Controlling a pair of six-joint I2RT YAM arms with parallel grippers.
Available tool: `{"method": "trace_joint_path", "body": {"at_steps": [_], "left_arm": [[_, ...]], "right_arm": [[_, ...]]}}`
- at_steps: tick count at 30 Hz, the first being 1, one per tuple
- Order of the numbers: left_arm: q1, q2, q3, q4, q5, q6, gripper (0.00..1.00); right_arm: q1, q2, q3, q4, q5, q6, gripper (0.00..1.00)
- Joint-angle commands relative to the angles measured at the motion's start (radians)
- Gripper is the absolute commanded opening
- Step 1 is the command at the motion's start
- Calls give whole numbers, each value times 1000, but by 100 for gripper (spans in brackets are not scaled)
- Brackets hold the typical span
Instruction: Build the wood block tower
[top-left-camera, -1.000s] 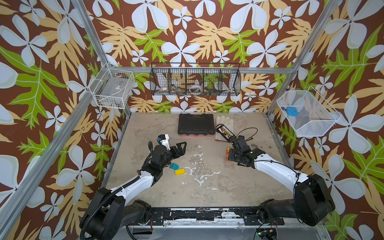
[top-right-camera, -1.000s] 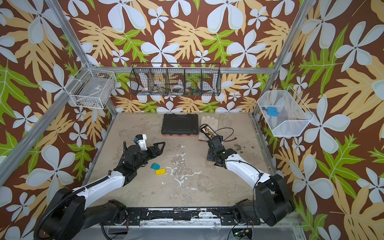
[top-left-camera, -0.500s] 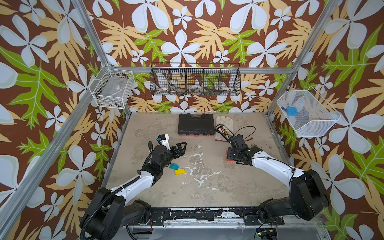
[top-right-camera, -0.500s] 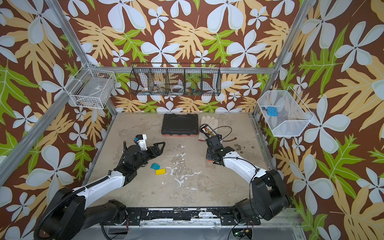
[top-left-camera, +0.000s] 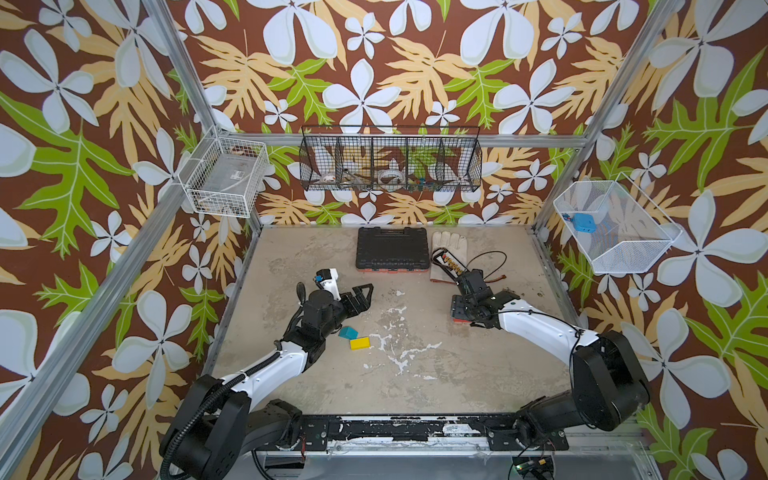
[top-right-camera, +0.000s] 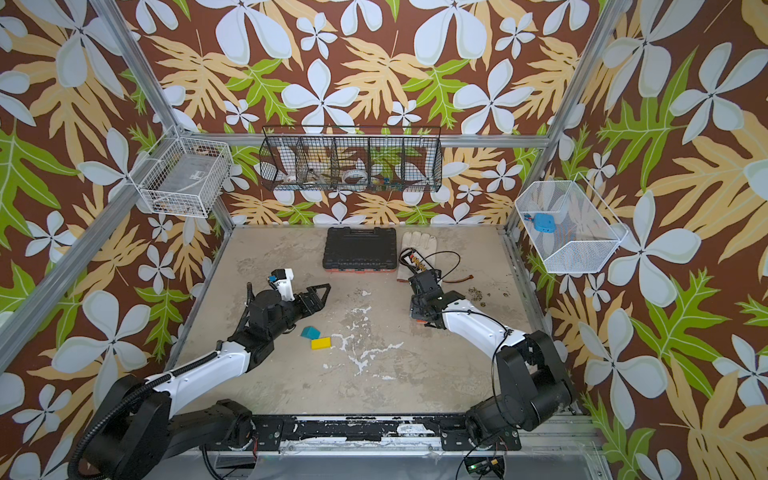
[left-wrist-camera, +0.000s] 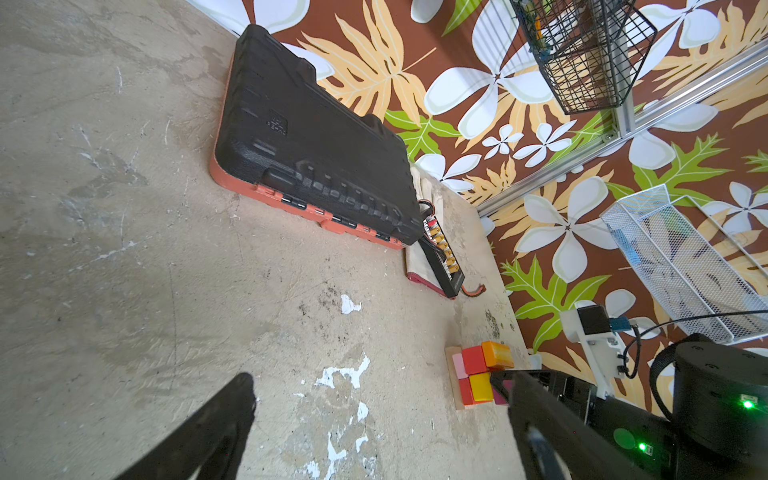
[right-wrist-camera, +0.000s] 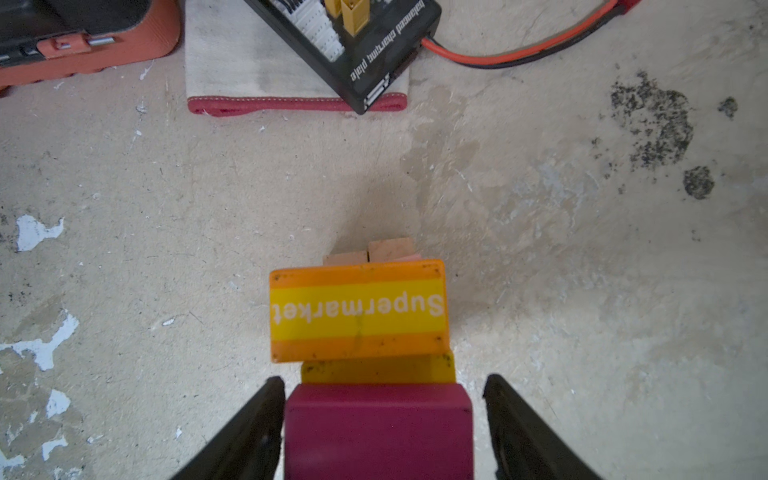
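The tower stands right of centre: red, pink, yellow and orange blocks on a tan plank. In the right wrist view an orange "Supermarket" block and a yellow block lie beyond a magenta block. My right gripper straddles the magenta block with its jaws open and a gap showing on one side. In both top views this gripper covers most of the tower. A teal block and a yellow block lie loose by my left gripper, which is open and empty.
A black tool case lies at the back, with a pale glove and a charging board with red and black wires beside it, just behind the tower. Wire baskets hang on the back and side walls.
The right gripper's jaws have spread apart around the magenta block on the tower, and the arm has shifted slightly. The left arm and the loose blocks have not moved.
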Motion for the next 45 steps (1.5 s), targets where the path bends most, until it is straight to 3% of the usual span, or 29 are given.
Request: {"method": "trace_joint_path", "body": {"at_steps": [1,8,17,28,34,45], "left_arm": [[-1,2,1,24,-7,3,96],[0,0,1,23,-6,4,96],[0,-1,1,23,-7,3,96],[0,-6,1,22,-8,4,96],[0,-6,1,22,-8,5,96],[-1,-1,3,22,-10,6,96]], "right_arm": [[1,3,4,-2,23,0,76],[2,3,4,8,0,-1,76],[28,-37,-13,6,6,9,83],[37,-37,-27,9,4,19,71],[36,-24,-10,-2,26,13,59],[36,-20,6,-17,57,1,59]]}}
